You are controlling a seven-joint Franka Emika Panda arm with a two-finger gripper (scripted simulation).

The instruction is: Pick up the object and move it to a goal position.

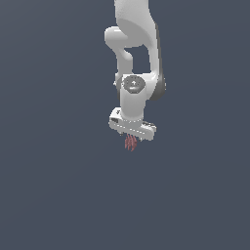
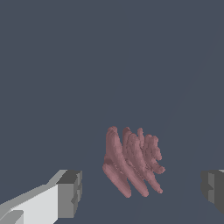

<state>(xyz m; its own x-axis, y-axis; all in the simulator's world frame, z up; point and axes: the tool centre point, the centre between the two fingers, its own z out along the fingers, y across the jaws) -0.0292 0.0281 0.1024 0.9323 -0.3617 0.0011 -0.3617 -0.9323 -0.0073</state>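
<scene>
The object (image 1: 130, 142) is a tiny dark-red ribbed blob with thin strands, seen just under the white gripper (image 1: 132, 139) in the exterior view. In the wrist view the object (image 2: 131, 161) lies between the two fingertips (image 2: 70, 192), with wide gaps on both sides. The jaws stand far apart and touch nothing. The gripper (image 2: 142, 188) is open around the object. In the exterior view the hand hides the fingers, so I cannot tell how high the object sits.
The white arm (image 1: 136, 44) rises from the hand toward the top of the exterior view. A plain dark grey-blue surface (image 1: 58, 195) fills everything else.
</scene>
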